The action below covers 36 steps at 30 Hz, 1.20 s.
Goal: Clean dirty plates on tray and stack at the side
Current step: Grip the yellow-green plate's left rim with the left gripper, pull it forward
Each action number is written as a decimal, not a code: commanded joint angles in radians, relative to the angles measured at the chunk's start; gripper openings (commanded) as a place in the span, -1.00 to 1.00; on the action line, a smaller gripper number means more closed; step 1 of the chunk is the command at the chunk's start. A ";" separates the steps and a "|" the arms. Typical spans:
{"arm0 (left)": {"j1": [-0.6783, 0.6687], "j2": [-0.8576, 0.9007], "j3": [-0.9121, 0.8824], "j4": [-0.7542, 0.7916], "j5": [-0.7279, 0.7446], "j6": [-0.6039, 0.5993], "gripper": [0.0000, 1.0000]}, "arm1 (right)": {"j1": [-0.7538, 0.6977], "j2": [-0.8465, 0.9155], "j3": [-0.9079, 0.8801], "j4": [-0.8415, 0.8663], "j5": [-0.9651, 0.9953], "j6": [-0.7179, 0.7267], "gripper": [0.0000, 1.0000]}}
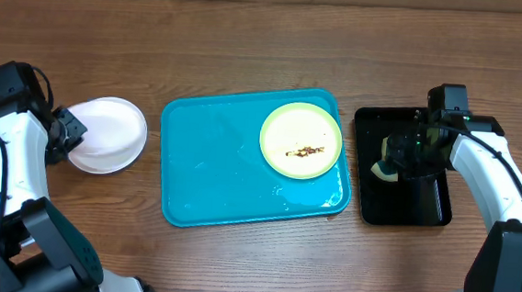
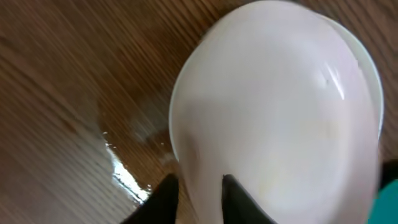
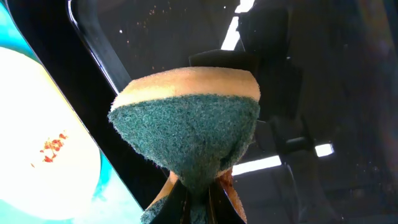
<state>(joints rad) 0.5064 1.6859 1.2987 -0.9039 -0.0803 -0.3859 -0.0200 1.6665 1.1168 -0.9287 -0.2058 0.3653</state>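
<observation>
My left gripper [image 2: 199, 186] straddles the white plates [image 1: 105, 133], left of the blue tray [image 1: 213, 166] (clamped or loose, I cannot tell). The right gripper [image 3: 198, 194] pinches the sponge [image 3: 186, 137] over the black tray [image 1: 431, 211]. The smeared green plate [image 1: 301, 140] sits at the blue tray's right end.

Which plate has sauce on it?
The green-rimmed plate on the blue tray: a brown smear crosses its centre. The white plates stacked left of the tray look clean.

You had three plates in view, two white plates [image 1: 105, 131] and one green-rimmed plate [image 1: 301, 140], plus two trays, one blue tray [image 1: 213, 175] and one black tray [image 1: 406, 207], and one sponge [image 3: 186, 134].
</observation>
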 commanded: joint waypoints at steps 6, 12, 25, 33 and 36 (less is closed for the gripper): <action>-0.029 -0.029 0.031 0.002 0.300 0.063 -0.05 | -0.006 0.008 -0.002 0.000 -0.006 -0.007 -0.92; -0.188 -0.044 0.031 -0.005 0.481 0.161 0.02 | -0.006 0.008 -0.002 -0.004 -0.006 -0.016 -0.92; -0.719 0.040 0.030 0.168 0.332 0.259 0.35 | -0.006 0.008 -0.002 -0.012 -0.006 -0.023 -0.93; -0.870 0.198 0.030 0.280 0.332 0.186 0.34 | -0.006 0.008 -0.002 -0.016 -0.006 -0.023 -0.92; -0.900 0.250 0.030 0.296 0.332 0.168 0.26 | -0.006 0.008 -0.002 -0.016 -0.006 -0.023 -0.92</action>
<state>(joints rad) -0.3695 1.8858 1.3117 -0.6163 0.2668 -0.1825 -0.0200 1.6665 1.1168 -0.9451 -0.2058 0.3508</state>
